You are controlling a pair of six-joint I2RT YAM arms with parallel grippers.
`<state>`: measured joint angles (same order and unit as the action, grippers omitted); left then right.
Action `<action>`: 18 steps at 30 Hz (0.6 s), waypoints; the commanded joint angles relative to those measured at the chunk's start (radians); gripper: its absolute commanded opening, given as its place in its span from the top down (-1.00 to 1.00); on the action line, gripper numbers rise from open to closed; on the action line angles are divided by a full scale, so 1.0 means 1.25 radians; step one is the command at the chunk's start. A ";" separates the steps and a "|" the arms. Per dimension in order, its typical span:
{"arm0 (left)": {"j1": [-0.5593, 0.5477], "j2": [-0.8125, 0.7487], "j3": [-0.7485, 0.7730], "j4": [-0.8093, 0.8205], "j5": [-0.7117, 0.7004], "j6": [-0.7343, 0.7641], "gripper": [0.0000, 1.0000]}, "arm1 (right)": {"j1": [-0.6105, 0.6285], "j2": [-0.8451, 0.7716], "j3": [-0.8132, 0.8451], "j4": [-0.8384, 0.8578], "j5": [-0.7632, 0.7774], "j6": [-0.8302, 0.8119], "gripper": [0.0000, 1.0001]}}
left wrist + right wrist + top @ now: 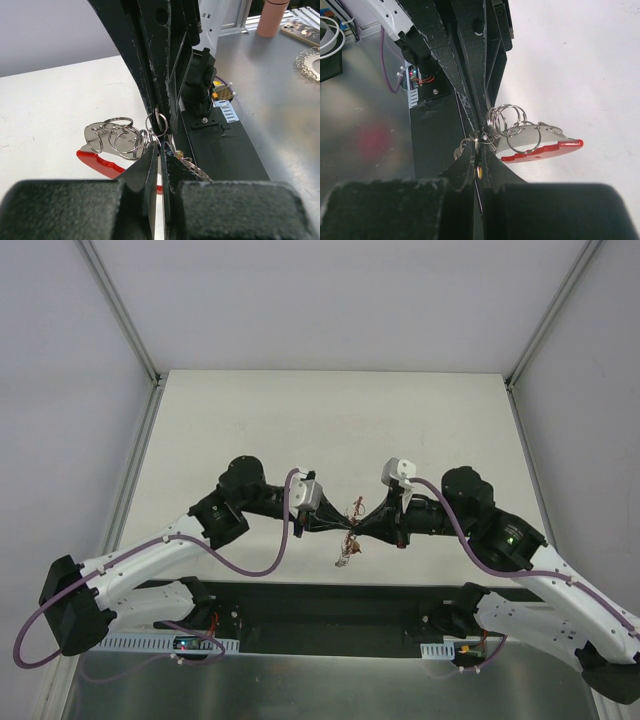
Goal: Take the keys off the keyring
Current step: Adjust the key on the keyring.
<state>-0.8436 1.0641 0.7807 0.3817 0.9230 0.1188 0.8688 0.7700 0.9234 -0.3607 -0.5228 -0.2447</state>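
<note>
White counter [250, 410] lies beneath both arms. Left fingers [145, 172] are closed on the keyring [122, 137], held above the counter at centre, its red piece [97, 161] projecting sideways. The keys [345, 555] hang below it. Right fingers [462, 170] are clamped on the same keyring.

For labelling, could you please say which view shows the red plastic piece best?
Right wrist: the red plastic piece shows nearly whole and sharp. Left wrist: partly hidden behind the left gripper. Top: too small to tell.
</note>
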 commanded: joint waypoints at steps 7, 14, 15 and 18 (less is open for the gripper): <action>0.000 -0.057 -0.055 0.138 -0.125 0.026 1.00 | 0.003 -0.018 -0.058 0.022 0.014 0.012 0.98; -0.001 -0.073 -0.071 0.155 -0.147 0.029 1.00 | 0.003 -0.012 -0.066 0.020 0.039 0.006 0.98; 0.000 -0.076 -0.076 0.162 -0.148 0.029 1.00 | 0.003 -0.011 -0.067 0.022 0.051 0.010 0.98; 0.000 -0.079 -0.086 0.181 -0.131 0.023 1.00 | 0.003 -0.005 -0.071 0.026 0.073 0.015 0.98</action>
<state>-0.8444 1.0008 0.6834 0.4908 0.7731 0.1390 0.8703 0.7593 0.8444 -0.3508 -0.4595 -0.2394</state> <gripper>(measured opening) 0.007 0.034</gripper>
